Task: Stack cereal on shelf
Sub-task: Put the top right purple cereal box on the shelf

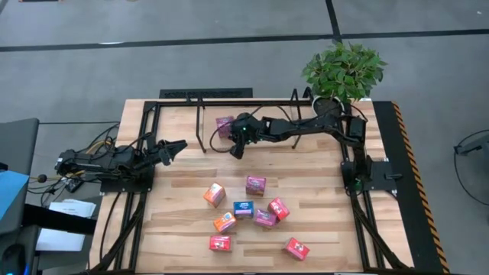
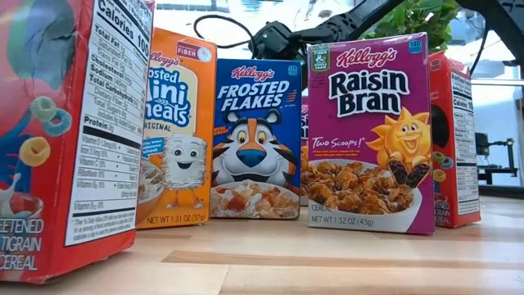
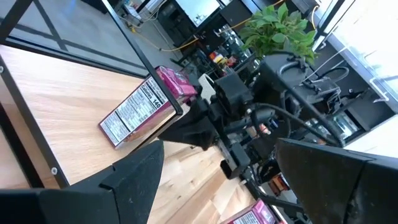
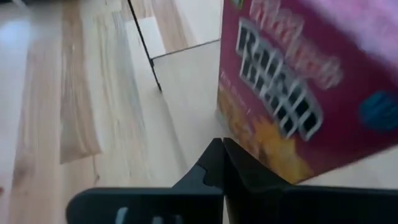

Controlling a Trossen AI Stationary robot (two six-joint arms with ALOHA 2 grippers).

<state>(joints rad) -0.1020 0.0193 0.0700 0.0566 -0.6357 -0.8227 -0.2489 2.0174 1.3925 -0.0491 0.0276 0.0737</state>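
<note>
The right end effector point(image 1: 236, 149), fingers pressed shut and empty, sits just beside the magenta carton point(image 1: 225, 126) in the shelf point(image 1: 200, 130), upper centre. Back away cleanly, avoiding nudging it. The left end effector point(image 1: 177, 147) waits wide at centre left.

plant: you've got a leafy green potted plant point(image 1: 343, 70) at the far right corner of the table, also seen behind, in left wrist view point(image 3: 277, 28)
table: light wood planks point(image 1: 176, 206), thick black frame round the edges, yellow/black hazard strip point(image 1: 416, 183) on the right side
floor: grey, w/ dark lines point(image 1: 229, 40) crossing beyond the table
papers: white sheets point(image 1: 67, 210) on the left, off the table
room: cluttered desks & cables behind, can't tell details
</note>
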